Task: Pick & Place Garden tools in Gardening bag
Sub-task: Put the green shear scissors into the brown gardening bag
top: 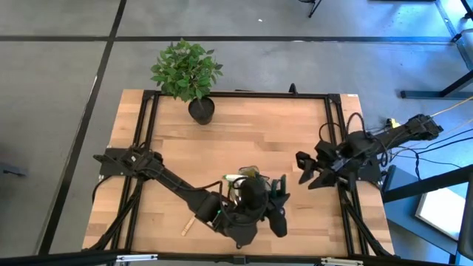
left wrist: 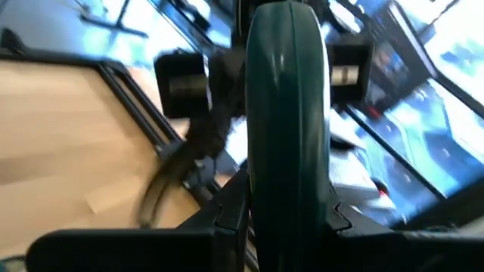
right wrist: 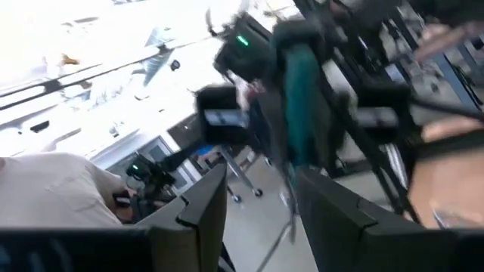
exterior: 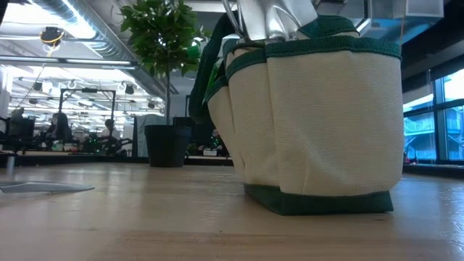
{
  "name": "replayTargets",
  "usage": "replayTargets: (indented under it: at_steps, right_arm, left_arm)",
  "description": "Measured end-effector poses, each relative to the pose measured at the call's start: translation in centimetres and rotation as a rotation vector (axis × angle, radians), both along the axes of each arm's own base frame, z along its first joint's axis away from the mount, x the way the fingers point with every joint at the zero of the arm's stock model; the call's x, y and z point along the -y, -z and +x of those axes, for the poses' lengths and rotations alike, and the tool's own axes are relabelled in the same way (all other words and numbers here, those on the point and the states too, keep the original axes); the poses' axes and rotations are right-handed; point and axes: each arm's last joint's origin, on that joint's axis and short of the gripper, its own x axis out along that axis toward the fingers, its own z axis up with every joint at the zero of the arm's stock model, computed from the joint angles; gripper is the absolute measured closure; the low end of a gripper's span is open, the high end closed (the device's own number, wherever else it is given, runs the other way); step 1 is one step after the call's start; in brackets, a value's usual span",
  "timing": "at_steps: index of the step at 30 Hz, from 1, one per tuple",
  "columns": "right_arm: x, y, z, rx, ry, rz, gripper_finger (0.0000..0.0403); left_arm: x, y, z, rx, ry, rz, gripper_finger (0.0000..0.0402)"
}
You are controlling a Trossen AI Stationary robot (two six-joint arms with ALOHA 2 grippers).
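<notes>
The gardening bag (exterior: 319, 123), cream cloth with dark green trim, stands with its base on the table near the front edge. Metal tool ends (exterior: 275, 18) stick out of its top. From above it (top: 255, 179) is mostly hidden under my left gripper (top: 267, 198), which is shut on a garden tool's green handle (left wrist: 287, 91). A white-and-green piece (top: 235, 177) shows at the bag's left. My right gripper (top: 307, 171) hangs open to the right of the bag, nothing between its fingers (right wrist: 204, 204). My left gripper pinches the tool's dark green handle (left wrist: 287, 181) between its two fingers (left wrist: 234, 208). It comes in about level from the table's left. The handle stands upright through the fingers. The bag's base (exterior: 319, 203) rests on the table.
A leafy plant in a black pot (top: 194, 77) stands at the table's far edge, left of centre. A light wooden stick-like piece (top: 188, 224) lies near the front edge beside the left arm. Black frame rails (top: 336, 125) run along the table's sides.
</notes>
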Motion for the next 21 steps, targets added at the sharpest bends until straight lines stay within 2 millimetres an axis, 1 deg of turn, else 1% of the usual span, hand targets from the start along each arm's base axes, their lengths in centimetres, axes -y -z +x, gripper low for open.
replayTargets:
  at_steps: [4, 6, 9, 15, 18, 21]
  right_arm:
    - [-0.1, -1.5, 0.3, 0.057, 0.005, -0.004, 0.0244]
    - [-0.2, -2.2, 0.5, 0.072, -0.006, -0.003, 0.0244]
    - [-0.5, -2.9, 0.8, 0.065, -0.037, -0.015, 0.0244]
    - [-1.0, -3.4, 1.2, 0.04, -0.038, -0.024, 0.0243]
    - [-1.1, -2.8, 1.7, -0.079, -0.009, -0.06, 0.0222]
    - [-1.1, -2.2, 1.9, -0.168, 0.023, -0.069, 0.0179]
  left_arm:
    - [-0.4, 0.0, 0.5, -0.005, 0.102, -0.037, 0.034]
    - [-0.7, 0.0, 0.7, -0.014, 0.116, -0.036, 0.034]
    - [-1.2, 0.0, 1.0, -0.016, 0.103, -0.026, 0.034]
    - [-1.9, 0.0, 1.3, -0.018, 0.085, -0.008, 0.034]
    - [-2.0, 0.0, 1.4, -0.025, 0.091, 0.001, 0.034]
    - [-2.2, 0.0, 1.5, -0.029, 0.091, 0.01, 0.034]
